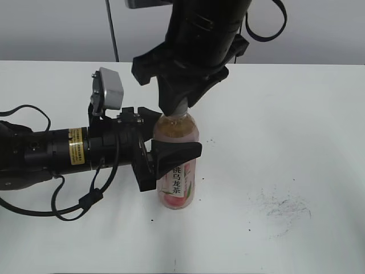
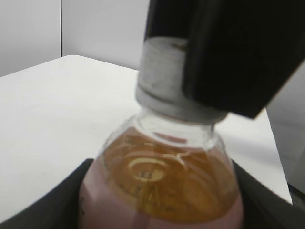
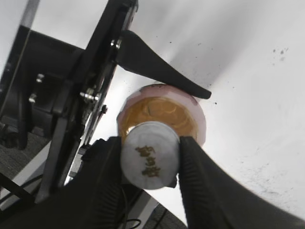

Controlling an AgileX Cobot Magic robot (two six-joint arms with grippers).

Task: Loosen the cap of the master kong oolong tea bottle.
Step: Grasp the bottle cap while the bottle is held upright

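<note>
The master kong oolong tea bottle [image 1: 180,184] stands upright on the white table, amber tea showing above its pink label. My left gripper [image 1: 173,147] comes in from the left and is shut on the bottle's body; in the left wrist view its black jaws flank the bottle [image 2: 162,183] on both sides. The right gripper [image 1: 181,106] reaches down from above and is shut on the cap [image 3: 150,162], with one finger pressed against each side of it. The white-grey ribbed cap [image 2: 164,71] is half covered by a right finger [image 2: 228,52].
A black cable [image 1: 68,206] loops on the table under the left arm. Dark scuff marks [image 1: 282,208] and a few specks dot the white tabletop [image 1: 296,114] to the bottle's right. A grey wall runs behind the table.
</note>
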